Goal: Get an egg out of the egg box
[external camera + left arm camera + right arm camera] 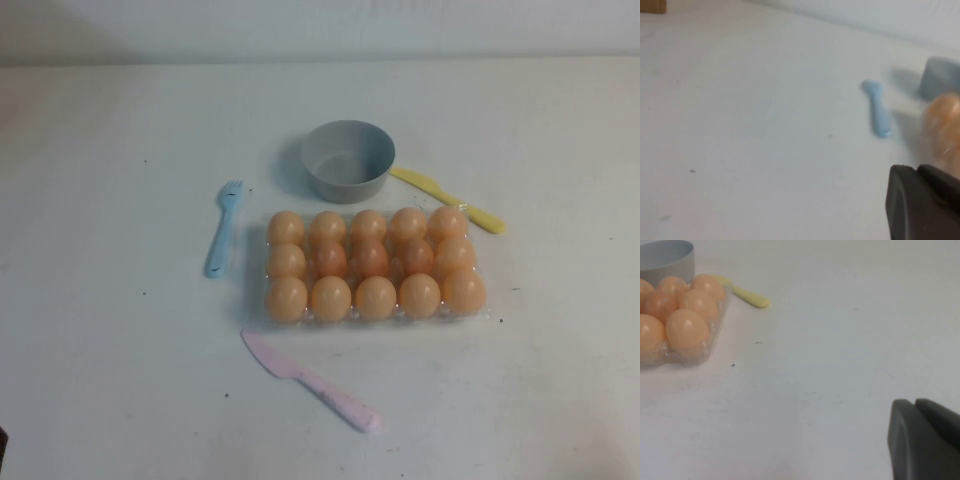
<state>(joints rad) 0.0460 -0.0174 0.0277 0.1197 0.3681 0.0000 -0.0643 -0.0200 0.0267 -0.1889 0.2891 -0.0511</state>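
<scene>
The clear plastic egg box lies at the table's middle, filled with several light orange-tan eggs in three rows; the front-left egg is pale and the middle ones are darker. Neither gripper shows in the high view. In the left wrist view, my left gripper is shut and empty, low over bare table, with a blurred egg beyond it. In the right wrist view, my right gripper is shut and empty, well apart from the egg box and its eggs.
A round grey bowl stands just behind the box. A yellow knife lies behind its right end, a blue fork to its left, and a pink knife in front. White table all round.
</scene>
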